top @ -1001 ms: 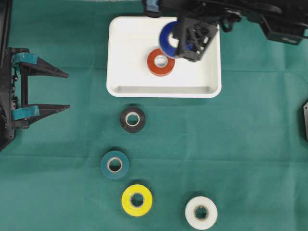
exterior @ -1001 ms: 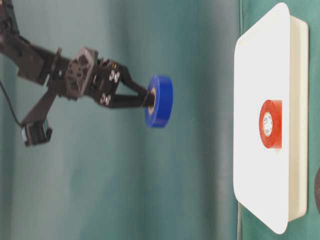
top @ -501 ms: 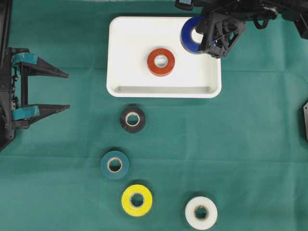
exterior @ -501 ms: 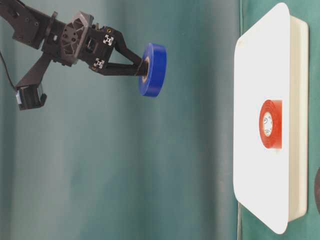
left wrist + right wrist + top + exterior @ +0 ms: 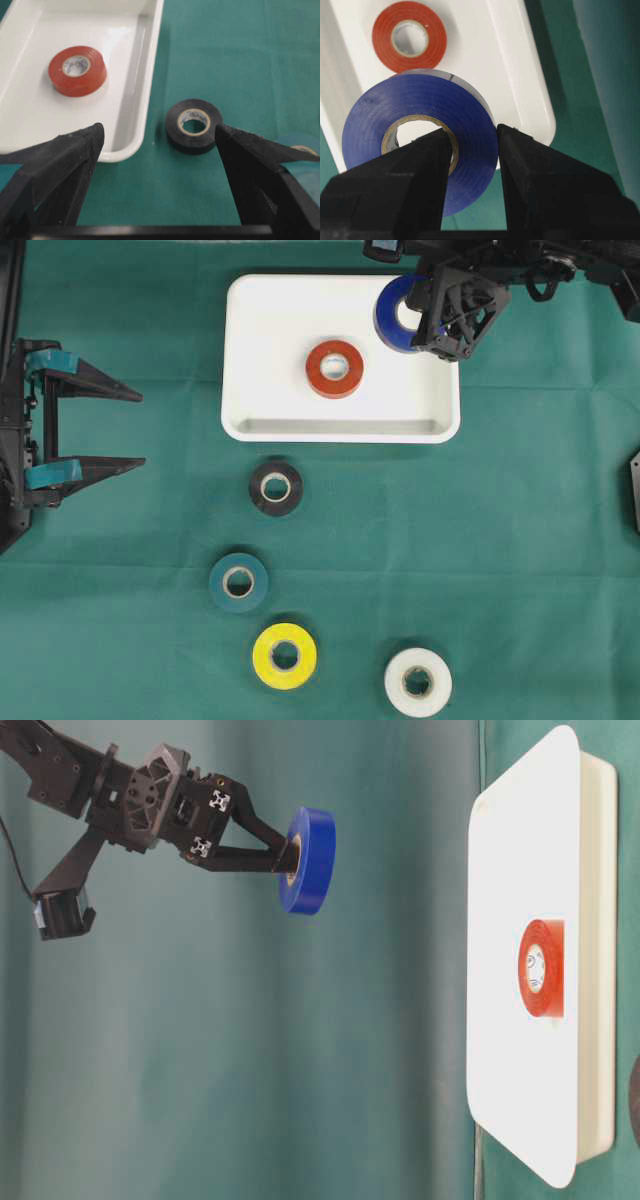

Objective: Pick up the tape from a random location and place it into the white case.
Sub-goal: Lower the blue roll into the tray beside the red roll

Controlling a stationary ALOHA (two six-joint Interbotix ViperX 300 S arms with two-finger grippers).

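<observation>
My right gripper is shut on a blue tape roll, one finger through its core and one outside, held high above the white case's far right corner. The roll shows in the table-level view and the right wrist view, with the gripper clamped on its wall. A red tape roll lies flat in the case, also in the left wrist view. My left gripper is open and empty at the left edge.
On the green cloth in front of the case lie a black roll, a teal roll, a yellow roll and a white roll. The black roll sits between my left fingers' line of sight.
The right gripper carried the blue roll from over the case's middle toward its far right corner; in the last half second it barely moved. The left arm stayed still.
</observation>
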